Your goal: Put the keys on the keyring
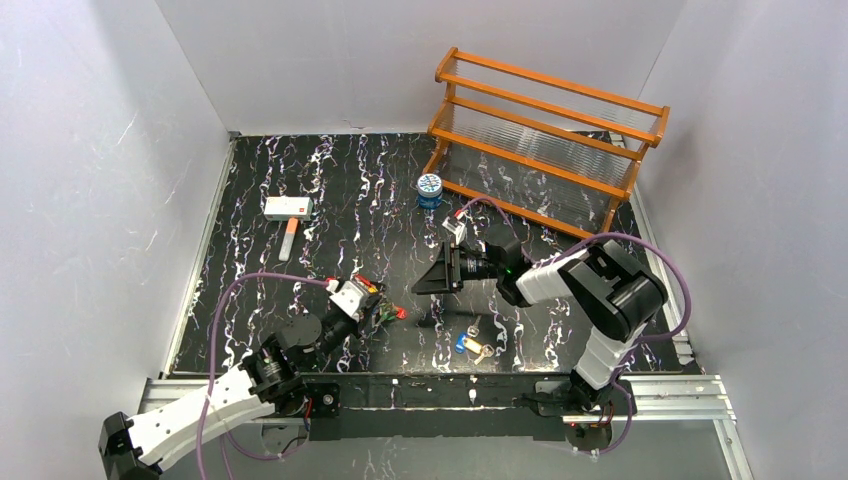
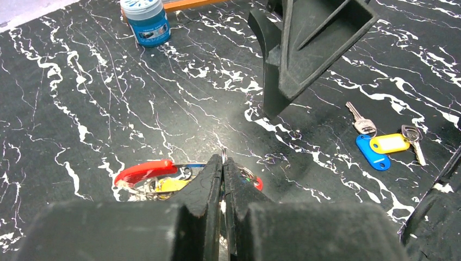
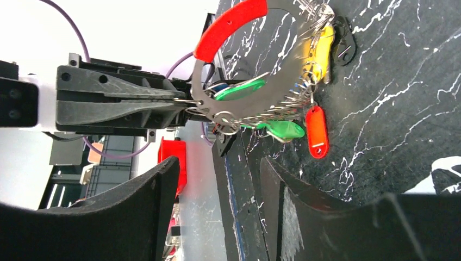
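Status: partly complete.

- The left gripper (image 2: 223, 163) is closed tight on the thin edge of the keyring (image 3: 293, 57) and holds it low over the bench (image 2: 81, 81), near the front edge.
- The keyring carries a red sleeve (image 3: 228, 27) on one arc. Tagged keys already hang from it: two green tags (image 3: 239, 89), a red tag (image 3: 316, 130) and a yellow tag (image 3: 323, 43). Each sits on its own small split ring.
- The right gripper (image 3: 217, 217) is wide open and holds nothing. It hangs above the bench, facing the keyring, with a clear gap between them.
- Two loose keys lie on the bench to the right of the keyring, well apart from it: a key on a blue tag (image 2: 372, 152) and a key on a yellow tag (image 2: 388, 143). The two tags touch each other.

Outstanding, as judged: pick up the loose keys and thread each onto the keyring. No pick-up has begun
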`<state>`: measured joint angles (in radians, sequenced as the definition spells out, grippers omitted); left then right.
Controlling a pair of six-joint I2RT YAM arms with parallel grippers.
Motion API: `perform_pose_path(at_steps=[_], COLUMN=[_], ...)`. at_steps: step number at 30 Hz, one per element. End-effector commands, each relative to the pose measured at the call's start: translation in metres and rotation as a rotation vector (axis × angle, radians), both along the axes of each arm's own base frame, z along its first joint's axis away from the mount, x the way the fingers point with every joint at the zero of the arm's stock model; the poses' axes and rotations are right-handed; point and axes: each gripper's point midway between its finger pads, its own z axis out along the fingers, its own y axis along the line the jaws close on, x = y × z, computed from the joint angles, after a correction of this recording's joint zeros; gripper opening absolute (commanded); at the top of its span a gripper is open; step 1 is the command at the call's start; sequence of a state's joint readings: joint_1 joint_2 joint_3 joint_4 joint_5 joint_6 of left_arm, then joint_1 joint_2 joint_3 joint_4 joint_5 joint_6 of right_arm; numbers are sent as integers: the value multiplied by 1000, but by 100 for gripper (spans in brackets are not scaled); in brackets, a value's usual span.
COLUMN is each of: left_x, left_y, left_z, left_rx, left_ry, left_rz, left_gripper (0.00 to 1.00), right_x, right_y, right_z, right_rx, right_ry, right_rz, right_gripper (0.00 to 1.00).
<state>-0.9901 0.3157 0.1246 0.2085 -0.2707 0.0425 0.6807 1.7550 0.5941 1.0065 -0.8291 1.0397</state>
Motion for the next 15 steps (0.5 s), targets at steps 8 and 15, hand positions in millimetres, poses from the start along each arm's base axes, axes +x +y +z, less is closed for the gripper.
perform_pose_path(at_steps=[8,15], left_x=[3,2], left_y=[4,6], left_z=[6,6], left_rx=[-103,-127], left_ry=[19,24], left_rz=[53,58], left_gripper=[0,0], right_x=[2,-4], right_y=[9,26], right_z=[21,14], right_rx=[36,22], right_ry=[-143,-102], right_rz=[52,85], right_gripper=[64,55])
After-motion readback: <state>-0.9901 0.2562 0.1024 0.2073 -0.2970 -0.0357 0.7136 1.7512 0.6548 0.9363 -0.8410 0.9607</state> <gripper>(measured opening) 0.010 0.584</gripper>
